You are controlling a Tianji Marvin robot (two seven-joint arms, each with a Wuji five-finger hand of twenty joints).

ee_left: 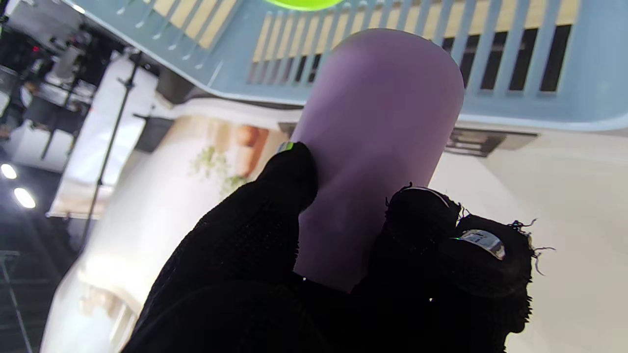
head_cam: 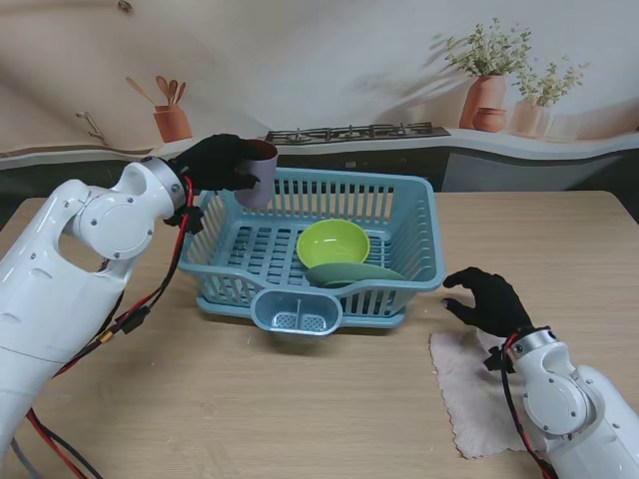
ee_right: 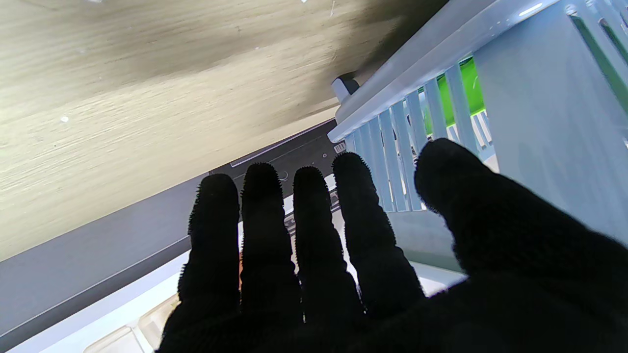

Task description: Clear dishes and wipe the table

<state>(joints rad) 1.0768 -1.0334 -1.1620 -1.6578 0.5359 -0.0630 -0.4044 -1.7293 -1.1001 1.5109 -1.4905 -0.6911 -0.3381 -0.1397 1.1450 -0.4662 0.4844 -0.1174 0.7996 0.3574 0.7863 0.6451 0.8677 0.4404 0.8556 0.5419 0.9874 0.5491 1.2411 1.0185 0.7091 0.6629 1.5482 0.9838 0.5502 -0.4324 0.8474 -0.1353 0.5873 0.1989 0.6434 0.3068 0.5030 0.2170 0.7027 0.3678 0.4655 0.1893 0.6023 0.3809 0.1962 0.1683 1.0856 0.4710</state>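
Black left fingers [ee_left: 289, 176] gripping purple cup [head_cam: 259, 176]

The left hand [head_cam: 215, 163] is raised with fingers curled in a grip, while the right hand [head_cam: 489, 299] hovers low, fingers spread.

A printed kitchen backdrop [head_cam: 329, 60] fills the wall. Just beyond the left hand [head_cam: 215, 162] is a brown jar of wooden utensils [head_cam: 171, 115], with a stove top [head_cam: 354, 131] to its right. Far beyond the right hand [head_cam: 486, 299] stand terracotta potted plants [head_cam: 489, 85].
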